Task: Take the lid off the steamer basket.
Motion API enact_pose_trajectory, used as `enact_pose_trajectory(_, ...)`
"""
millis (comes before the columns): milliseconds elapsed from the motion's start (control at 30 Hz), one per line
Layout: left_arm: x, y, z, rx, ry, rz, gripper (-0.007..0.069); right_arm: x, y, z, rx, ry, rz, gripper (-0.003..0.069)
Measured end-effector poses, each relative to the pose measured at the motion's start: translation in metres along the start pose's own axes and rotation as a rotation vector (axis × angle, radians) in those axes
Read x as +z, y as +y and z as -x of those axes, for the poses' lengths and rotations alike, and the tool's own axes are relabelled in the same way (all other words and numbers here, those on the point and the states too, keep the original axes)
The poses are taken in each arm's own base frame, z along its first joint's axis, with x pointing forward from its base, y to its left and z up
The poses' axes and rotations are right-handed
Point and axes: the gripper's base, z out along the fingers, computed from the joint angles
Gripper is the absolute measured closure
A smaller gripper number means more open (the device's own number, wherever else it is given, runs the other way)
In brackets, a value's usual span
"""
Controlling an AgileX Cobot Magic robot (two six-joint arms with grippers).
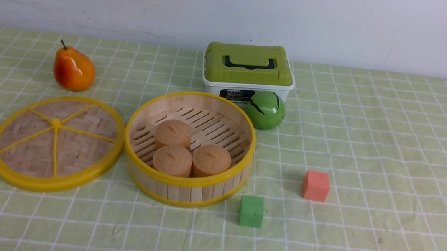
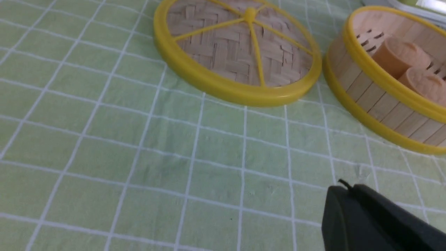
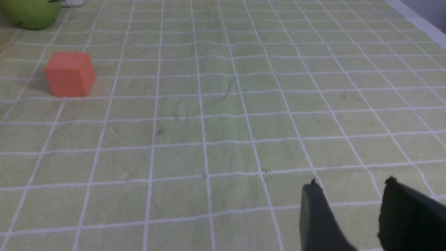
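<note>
Front view showed the lid (image 1: 57,144) off and lying flat on the green checked tablecloth (image 1: 392,161). It sat on the robot's left of the steamer basket (image 1: 185,182), rim close against rim; whether they touched could not be told. The basket stood open, with three tan round cakes (image 1: 173,160) on its slatted floor.

Behind the basket stood a white box (image 1: 211,86) with a green lid and black handle. Its black label read "MODEL" in white. The line beneath was too small to read, and a green ball (image 1: 266,110) covered part of it. An orange pear (image 1: 73,69) lay behind the lid. A green cube (image 1: 251,211) sat just beside the basket's front right, and a red cube (image 1: 316,185) lay further right.

In the left wrist view the left gripper (image 2: 352,195) showed only as one dark mass above bare cloth, so how far it was parted could not be told. In the right wrist view the right gripper (image 3: 352,181) had its two fingers spread, a clear gap between them and nothing held.
</note>
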Motion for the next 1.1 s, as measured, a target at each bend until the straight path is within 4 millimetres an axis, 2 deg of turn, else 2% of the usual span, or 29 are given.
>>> enact_pose_trajectory(167, 0.004, 0.002, -0.008, -0.003, -0.068, -0.032, 0.0637, 0.0, 0.0, 0.0, 0.0, 0.0, 0.0, 0.0417)
enact_pose_trajectory(333, 0.011, 0.009, -0.028, 0.005, -0.191, -0.088, 0.0637, 0.0, 0.0, 0.0, 0.0, 0.0, 0.0, 0.0417)
enact_pose_trajectory(600, 0.013, 0.013, -0.043, 0.098, -0.055, -0.041, 0.0637, 0.0, 0.0, 0.0, 0.0, 0.0, 0.0, 0.0417)
enact_pose_trajectory(767, 0.013, 0.013, -0.043, 0.177, -0.053, -0.039, 0.0637, 0.0, 0.0, 0.0, 0.0, 0.0, 0.0, 0.0418)
enact_pose_trajectory(1100, 0.013, 0.013, -0.044, 0.191, -0.049, -0.041, 0.0637, 0.0, 0.0, 0.0, 0.0, 0.0, 0.0, 0.0418)
